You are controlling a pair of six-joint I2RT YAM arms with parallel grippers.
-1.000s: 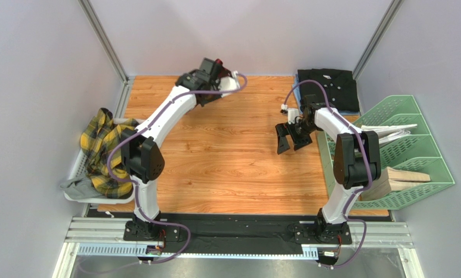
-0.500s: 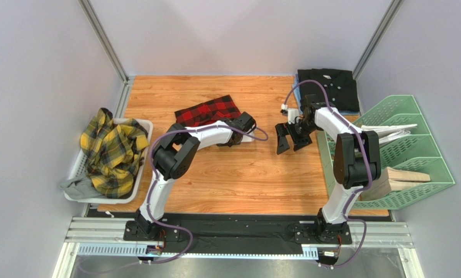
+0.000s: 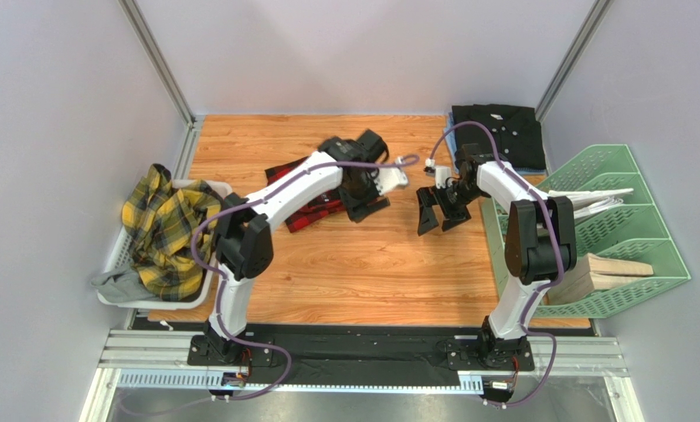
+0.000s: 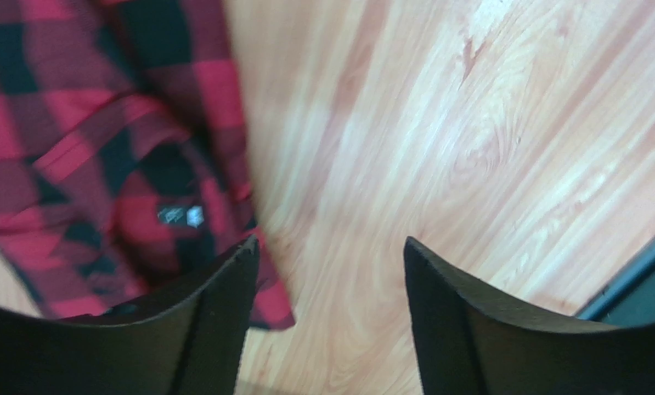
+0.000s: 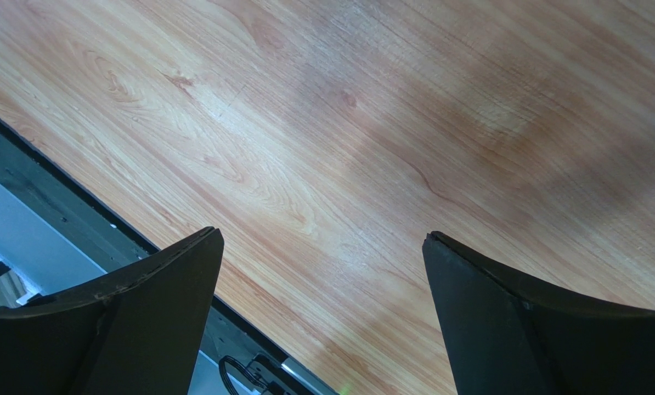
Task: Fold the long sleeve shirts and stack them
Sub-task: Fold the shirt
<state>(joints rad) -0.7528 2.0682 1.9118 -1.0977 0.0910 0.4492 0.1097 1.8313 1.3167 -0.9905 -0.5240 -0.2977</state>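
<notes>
1. Top external: I see the left claw [image 3: 369, 204] over the red-and-black check shirt [image 3: 302, 214] at mid-surface. The yellow plaid shirt [image 3: 164, 233] is heaped in a white basket [image 3: 111, 261] at left, and the black shirt [image 3: 499, 132] lies folded at the far right corner.
2. Only the left wrist view shows that claw's jaws parted and empty at the check shirt's edge.
3. Right wrist view: the right claw [image 5: 322, 239] is spread wide over bare surface [image 5: 438, 107].
</notes>
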